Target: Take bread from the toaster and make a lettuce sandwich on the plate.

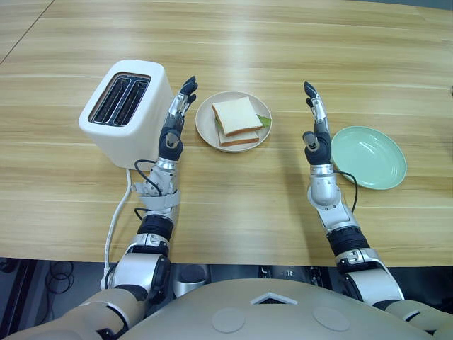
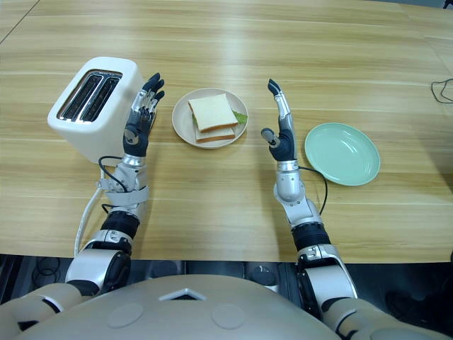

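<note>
A white toaster stands at the left of the wooden table, and both of its slots look empty. To its right a beige plate carries a stacked sandwich of two bread slices with green lettuce poking out at the right side. My left hand is held upright between the toaster and the plate, fingers extended and holding nothing. My right hand is upright too, open and empty, between the sandwich plate and a green plate.
An empty pale green plate lies at the right, just beside my right forearm. The toaster's white cord runs down over the table's near edge. Bare wood stretches behind the plates.
</note>
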### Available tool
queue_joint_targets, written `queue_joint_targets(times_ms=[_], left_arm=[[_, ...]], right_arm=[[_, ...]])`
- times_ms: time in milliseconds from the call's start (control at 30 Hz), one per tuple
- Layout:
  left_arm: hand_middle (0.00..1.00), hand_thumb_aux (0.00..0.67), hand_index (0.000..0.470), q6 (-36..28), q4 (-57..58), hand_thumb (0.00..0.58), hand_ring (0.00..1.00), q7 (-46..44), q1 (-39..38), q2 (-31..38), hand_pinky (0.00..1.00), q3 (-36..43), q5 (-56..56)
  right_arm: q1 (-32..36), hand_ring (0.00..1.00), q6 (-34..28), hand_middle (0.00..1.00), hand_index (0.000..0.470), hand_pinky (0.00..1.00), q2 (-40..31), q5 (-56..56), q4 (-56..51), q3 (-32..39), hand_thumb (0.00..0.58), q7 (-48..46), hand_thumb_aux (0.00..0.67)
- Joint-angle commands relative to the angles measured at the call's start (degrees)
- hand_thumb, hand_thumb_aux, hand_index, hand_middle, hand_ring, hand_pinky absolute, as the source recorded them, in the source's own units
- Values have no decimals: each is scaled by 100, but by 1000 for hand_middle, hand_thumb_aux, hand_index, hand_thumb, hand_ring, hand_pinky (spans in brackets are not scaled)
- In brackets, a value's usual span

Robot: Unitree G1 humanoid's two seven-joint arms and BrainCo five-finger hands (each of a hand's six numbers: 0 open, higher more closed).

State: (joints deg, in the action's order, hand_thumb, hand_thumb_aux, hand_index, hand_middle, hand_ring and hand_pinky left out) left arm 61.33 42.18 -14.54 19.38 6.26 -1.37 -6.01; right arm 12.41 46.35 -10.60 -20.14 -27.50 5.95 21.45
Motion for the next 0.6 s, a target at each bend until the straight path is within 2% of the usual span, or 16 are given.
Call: queue_joint_targets(times_ms=[33, 600], left_arm=[[0, 0, 0, -36, 74, 0, 0, -41, 30, -26, 0, -3, 41], [0, 0, 0, -10, 123, 0, 0, -53, 16, -68, 0, -6, 50]], right_arm=[[37, 0, -4, 0, 0, 0, 23, 16, -152, -70, 0, -52, 0], [98, 0, -4, 0, 0, 0, 50, -1, -271, -84, 0, -54, 0]])
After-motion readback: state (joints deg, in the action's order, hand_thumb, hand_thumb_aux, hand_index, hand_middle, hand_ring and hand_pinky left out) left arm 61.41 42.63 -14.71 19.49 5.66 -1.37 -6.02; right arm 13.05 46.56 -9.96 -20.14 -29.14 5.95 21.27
